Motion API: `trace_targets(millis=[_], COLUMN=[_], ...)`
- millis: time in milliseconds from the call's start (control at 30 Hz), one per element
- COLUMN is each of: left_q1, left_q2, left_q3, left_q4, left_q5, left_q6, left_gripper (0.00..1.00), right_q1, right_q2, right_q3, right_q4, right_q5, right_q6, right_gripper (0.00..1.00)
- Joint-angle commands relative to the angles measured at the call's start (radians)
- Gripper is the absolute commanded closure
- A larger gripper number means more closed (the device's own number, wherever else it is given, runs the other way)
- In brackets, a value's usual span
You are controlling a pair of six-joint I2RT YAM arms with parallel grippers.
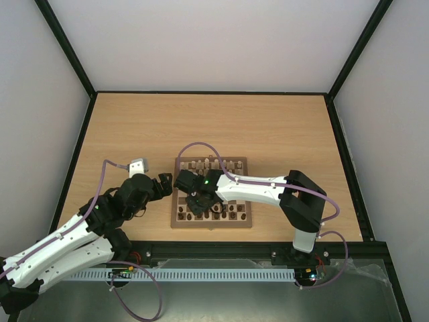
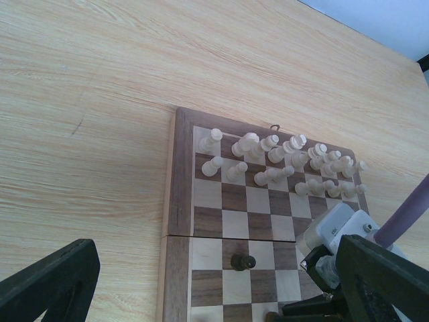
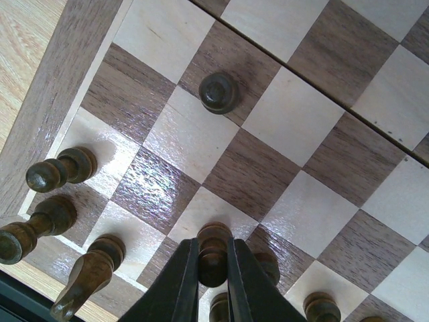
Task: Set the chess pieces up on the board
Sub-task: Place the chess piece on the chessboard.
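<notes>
Dark brown wood fills the narrow gap of our right gripper (image 3: 213, 258): its two fingers are closed on one dark piece (image 3: 213, 238) over the board (image 3: 57, 94). We cannot tell whether the piece's base touches the square beneath it. Ahead of the fingertips, a few squares off, a lone dark pawn (image 3: 218, 92) stands upright by itself. Off to one side of the fingers, three more dark pieces (image 3: 59, 172) stand along the board's border, and others crowd just beside and behind the held one.

Our left gripper (image 2: 216, 288) is spread wide, with nothing between its fingers (image 2: 50, 285). It hangs by the board's side border, where the frame meets the table (image 2: 87, 100). Well ahead of it, the pale pieces (image 2: 281, 164) fill two rows at the board's far edge, and the lone dark pawn stands just in front of its fingertips.
</notes>
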Motion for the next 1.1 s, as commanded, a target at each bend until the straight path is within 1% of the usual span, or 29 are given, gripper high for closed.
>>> trace_targets(millis=[0,133,500,733,800,867,933,1067], left_q1=[0.004,0.004,0.004,0.004,0.004,0.003,0.004,0.004], left_q2=[-0.009,-0.009,-0.012,-0.011,-0.012,-0.012,-0.013,-0.016], left_q3=[-0.012,-0.012,-0.013,-0.013,-0.013,-0.012,-0.012,-0.012], left_q4=[0.001,0.001,0.003,0.003,0.003,0.002,0.002,-0.001], left_q5=[-0.013,-0.012,-0.012,-0.012,-0.012,-0.012,-0.013,-0.017], left_q6=[-0.002,-0.001,-0.002,0.000,0.000,0.000,0.000,-0.003], left_gripper=[0.01,0.00,0.01,0.00,0.00,0.01,0.01,0.01], right_q1=[0.010,0.010,0.010,0.010,0.010,0.010,0.010,0.008], right_q2=[0.017,0.022,0.025,0.028,0.029,0.026,0.021,0.019], right_q3=[-0.002,0.001,0.009,0.022,0.031,0.043,0.056,0.091], right_q4=[-0.039,-0.042,-0.046,-0.055,-0.062,-0.070,-0.080,-0.097], right_q5=[-0.001,0.003,0.009,0.017,0.022,0.026,0.040,0.081], right_q6=[0.008,0.009,0.007,0.003,0.002,0.000,-0.002,-0.013], right_gripper=[0.89,0.87,0.85,0.79,0.74,0.73,0.73,0.68])
